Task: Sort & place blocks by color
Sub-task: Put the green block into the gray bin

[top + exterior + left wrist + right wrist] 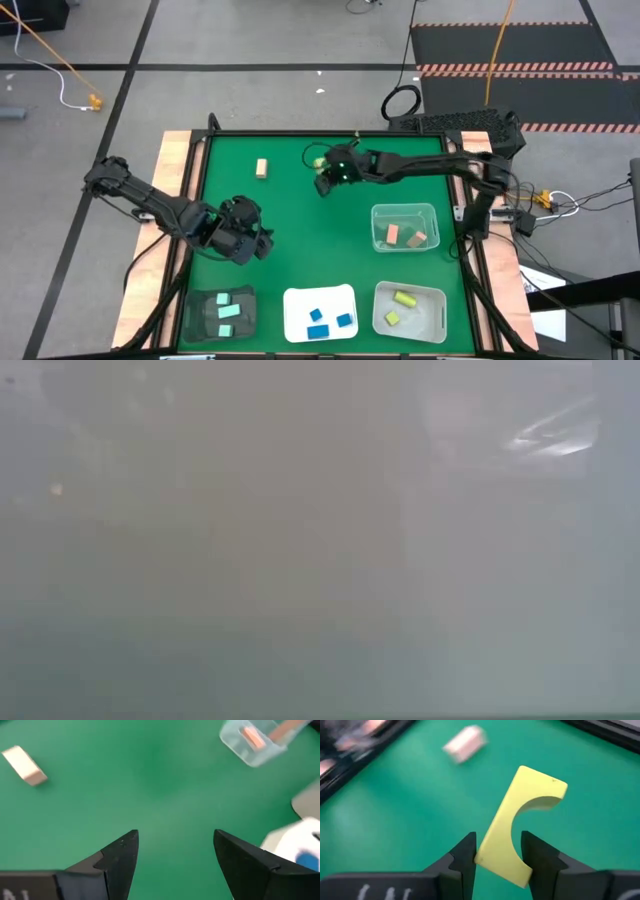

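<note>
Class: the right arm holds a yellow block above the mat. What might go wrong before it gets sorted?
1. The right tool pinches the yellow arch block only at its lower end, so it might pivot or slip.
2. The bin for yellow blocks sits on the near side of the other clear bin; a low carry could clip it.

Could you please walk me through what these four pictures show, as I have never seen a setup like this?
Two dark robot arms work over a green table, sorting small blocks by colour. The overhead picture shows everything; the table-level picture is fogged and shows nothing useful; the other two look out from each arm's wrist. The right gripper is shut on a yellow block with an arch cut. The left gripper is open and holds nothing. One tan block lies loose on the table. Along the near edge, a dark tray holds mint blocks, a white tray blue ones, and one clear bin yellow ones; another clear bin holds salmon-pink ones.
</note>
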You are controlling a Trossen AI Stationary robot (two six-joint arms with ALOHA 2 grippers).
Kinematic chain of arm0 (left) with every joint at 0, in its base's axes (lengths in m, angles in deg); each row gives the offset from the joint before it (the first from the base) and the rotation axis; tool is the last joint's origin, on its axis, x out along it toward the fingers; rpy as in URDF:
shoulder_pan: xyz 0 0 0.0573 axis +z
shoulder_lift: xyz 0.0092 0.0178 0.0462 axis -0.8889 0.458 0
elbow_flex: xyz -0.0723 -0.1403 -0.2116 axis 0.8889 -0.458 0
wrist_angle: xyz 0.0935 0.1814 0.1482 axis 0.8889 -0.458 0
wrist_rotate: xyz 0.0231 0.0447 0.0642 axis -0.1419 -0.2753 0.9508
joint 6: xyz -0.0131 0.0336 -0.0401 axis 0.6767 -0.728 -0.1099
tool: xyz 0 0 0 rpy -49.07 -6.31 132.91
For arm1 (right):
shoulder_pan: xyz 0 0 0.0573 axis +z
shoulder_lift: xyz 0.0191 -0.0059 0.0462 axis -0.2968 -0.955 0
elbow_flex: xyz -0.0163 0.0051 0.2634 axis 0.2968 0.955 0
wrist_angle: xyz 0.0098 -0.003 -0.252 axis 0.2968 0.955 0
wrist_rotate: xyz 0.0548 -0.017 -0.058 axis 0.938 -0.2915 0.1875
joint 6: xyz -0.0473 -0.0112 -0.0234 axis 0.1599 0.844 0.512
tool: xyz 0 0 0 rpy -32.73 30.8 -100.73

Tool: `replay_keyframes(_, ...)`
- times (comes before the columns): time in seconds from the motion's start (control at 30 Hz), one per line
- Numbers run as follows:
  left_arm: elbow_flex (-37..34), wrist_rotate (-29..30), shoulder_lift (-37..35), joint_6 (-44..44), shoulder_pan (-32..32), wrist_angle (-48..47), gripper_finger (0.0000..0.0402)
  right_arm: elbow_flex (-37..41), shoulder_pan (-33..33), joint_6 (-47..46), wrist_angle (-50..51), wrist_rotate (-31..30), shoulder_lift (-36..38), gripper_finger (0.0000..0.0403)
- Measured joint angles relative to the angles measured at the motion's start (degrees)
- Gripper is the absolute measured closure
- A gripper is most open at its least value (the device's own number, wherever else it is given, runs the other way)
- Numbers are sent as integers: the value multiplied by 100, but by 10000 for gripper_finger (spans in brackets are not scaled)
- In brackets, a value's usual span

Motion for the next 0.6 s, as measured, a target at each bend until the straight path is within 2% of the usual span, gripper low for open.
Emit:
replay_keyframes(0.17, 0, 332, 0, -2, 240, 2, 144, -4, 531, 570, 1084, 376, 1104, 288)
replay_keyframes(0.3, 0, 499, 0, -55, 426, 3, 144, -4, 1145, 513, 2257, 465, 1986, 288)
replay_keyframes(0.43, 0, 503, 0, -149, 615, 9, 144, 135, 1924, -317, 2935, 478, 2742, 288)
replay_keyframes(0.6, 0, 503, 0, -112, 841, 13, 144, 884, 3230, -2340, 2577, 477, 3460, 288)
